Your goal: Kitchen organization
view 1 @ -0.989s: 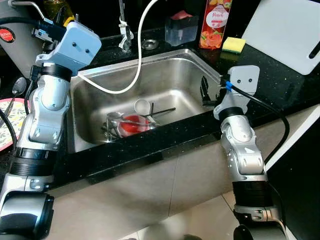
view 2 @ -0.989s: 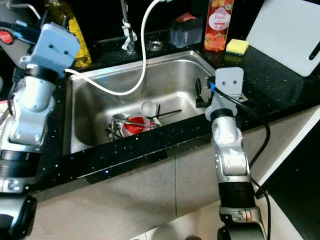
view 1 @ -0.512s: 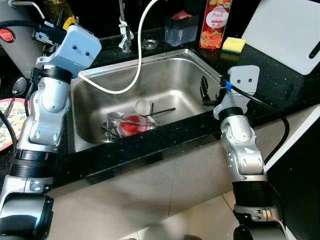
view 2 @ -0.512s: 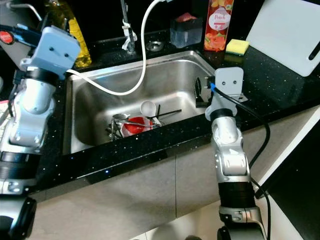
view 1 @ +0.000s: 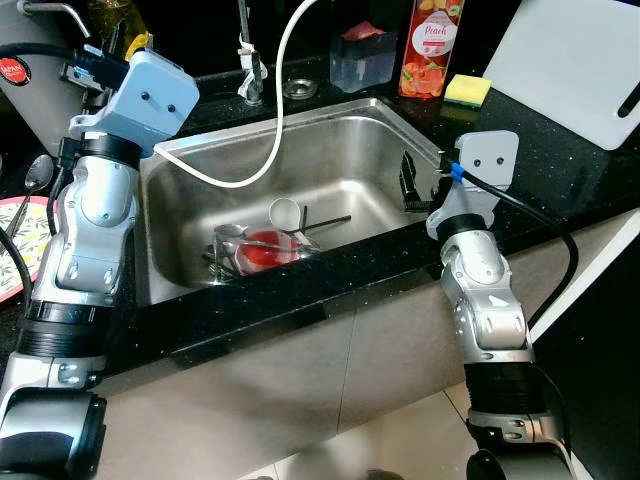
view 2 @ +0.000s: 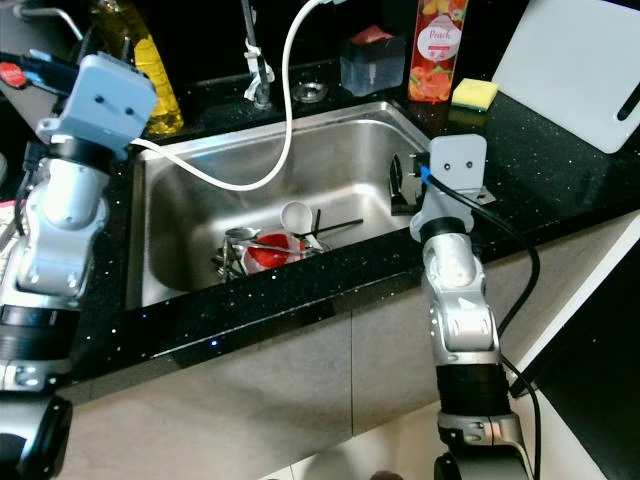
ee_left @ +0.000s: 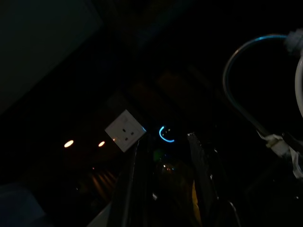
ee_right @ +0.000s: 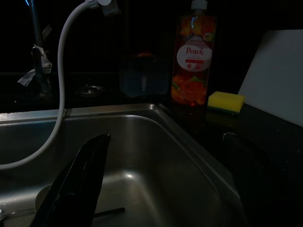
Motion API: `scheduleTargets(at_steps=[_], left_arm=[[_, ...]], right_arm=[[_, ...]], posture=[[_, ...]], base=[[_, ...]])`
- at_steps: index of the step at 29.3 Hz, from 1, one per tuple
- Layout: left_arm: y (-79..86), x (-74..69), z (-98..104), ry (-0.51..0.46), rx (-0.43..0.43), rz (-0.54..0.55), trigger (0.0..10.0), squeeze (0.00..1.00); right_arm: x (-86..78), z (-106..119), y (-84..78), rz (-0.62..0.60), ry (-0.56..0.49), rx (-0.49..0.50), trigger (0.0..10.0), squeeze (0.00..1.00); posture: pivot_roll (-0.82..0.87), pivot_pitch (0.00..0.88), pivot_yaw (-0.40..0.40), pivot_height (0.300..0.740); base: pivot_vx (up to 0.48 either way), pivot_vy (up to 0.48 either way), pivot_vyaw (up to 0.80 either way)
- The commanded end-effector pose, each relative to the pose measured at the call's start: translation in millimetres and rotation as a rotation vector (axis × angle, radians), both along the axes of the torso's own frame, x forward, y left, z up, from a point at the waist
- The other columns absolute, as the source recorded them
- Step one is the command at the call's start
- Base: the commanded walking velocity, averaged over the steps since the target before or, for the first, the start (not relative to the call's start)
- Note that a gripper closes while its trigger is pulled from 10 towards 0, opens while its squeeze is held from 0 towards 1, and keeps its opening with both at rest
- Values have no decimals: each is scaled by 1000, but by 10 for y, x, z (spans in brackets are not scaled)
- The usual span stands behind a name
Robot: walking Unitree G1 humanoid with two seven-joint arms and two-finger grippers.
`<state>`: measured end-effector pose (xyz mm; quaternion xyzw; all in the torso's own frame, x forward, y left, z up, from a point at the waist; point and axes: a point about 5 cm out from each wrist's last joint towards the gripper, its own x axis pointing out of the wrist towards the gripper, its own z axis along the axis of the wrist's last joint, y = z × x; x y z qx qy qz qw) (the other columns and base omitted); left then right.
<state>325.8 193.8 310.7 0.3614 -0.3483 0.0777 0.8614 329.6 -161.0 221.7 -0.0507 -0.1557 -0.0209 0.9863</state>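
The steel sink holds a red bowl, a ladle and several utensils lying in a heap near its front wall. My right gripper hangs just inside the sink's right rim, open, with nothing between its fingers. My left gripper is raised over the back left counter, close beside a yellow soap bottle; that wrist view is very dark. A white hose loops from the tap down into the basin.
Behind the sink stand a peach-label bottle, a yellow sponge, a clear container and a white cutting board. A patterned plate and a spoon lie on the left counter. The black counter edge runs in front.
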Motion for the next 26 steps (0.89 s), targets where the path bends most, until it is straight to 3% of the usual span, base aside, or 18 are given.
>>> scheduleTargets(at_steps=[1, 17, 19, 21, 22, 23, 24, 25, 26], left_arm=[[29, -21, -1, -16, -26, 8, 10000, 0], [-7, -84, 47, -60, -41, 11, 10000, 0], [3, -75, -6, -27, -90, -4, 10000, 0], [54, -58, -103, 14, -239, -4, 10000, 0], [54, -58, -103, 14, -239, -4, 10000, 0], [92, -58, -133, 29, -306, 11, 10000, 0], [186, -63, -218, 74, -441, 51, 10000, 0], [186, -63, -218, 74, -441, 51, 10000, 0], [262, -62, -315, 124, -543, 77, 10000, 0]], right_arm=[[11, -37, 34, 14, 12, 1, 10000, 0], [10, -53, 32, 12, 18, 2, 10000, 0], [13, -56, 43, 15, 19, 2, 10000, 0], [22, -47, 53, 18, 16, 4, 10000, 0], [22, -47, 53, 18, 16, 4, 10000, 0], [22, -40, 50, 17, 14, 5, 10000, 0], [16, -37, 36, 15, 13, 6, 10000, 0], [16, -37, 36, 15, 13, 6, 10000, 0], [15, -49, 32, 15, 17, 4, 10000, 0]], posture=[[-31, 0, 40, 740], [-24, 0, 40, 740], [-21, 0, 40, 740], [-17, 0, 43, 740], [-17, 0, 43, 740], [-9, 0, 39, 740], [0, 0, 35, 740], [0, 0, 35, 740], [1, 0, 36, 740]], base=[[0, 0, 0], [0, 0, 0], [0, 0, 0], [0, 0, 0], [0, 0, 0], [0, 0, 0], [0, 0, 0], [0, 0, 0], [0, 0, 0]])
